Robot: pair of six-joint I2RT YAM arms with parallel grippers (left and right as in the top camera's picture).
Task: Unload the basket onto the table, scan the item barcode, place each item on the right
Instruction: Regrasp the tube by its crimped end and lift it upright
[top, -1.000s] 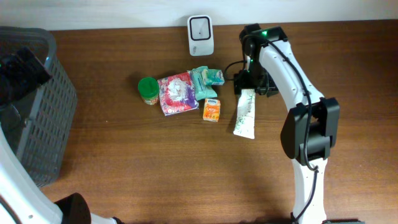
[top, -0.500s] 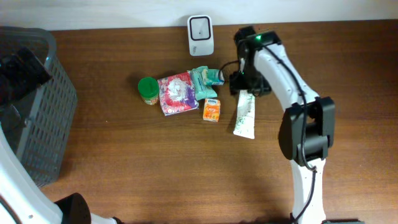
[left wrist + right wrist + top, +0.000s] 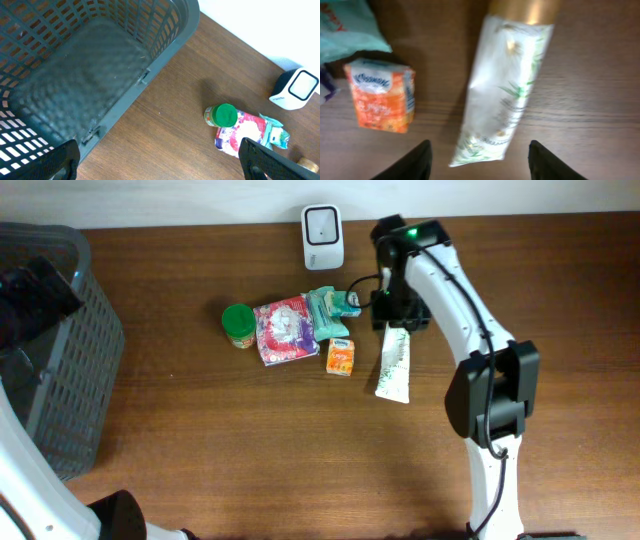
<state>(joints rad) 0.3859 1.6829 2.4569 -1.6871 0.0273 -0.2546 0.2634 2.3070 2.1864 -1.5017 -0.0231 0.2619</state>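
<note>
Lettering on the orange pack (image 3: 382, 95) and tube (image 3: 505, 95) blurs unreadably. The right gripper (image 3: 481, 156) hovers above the tube, jaws apart, with open table (image 3: 600, 100) rightward. The left gripper (image 3: 160, 157) gapes wide.

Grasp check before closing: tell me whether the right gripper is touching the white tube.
Apart. The right wrist view shows bare table between the white tube and each finger of the right gripper.
</note>
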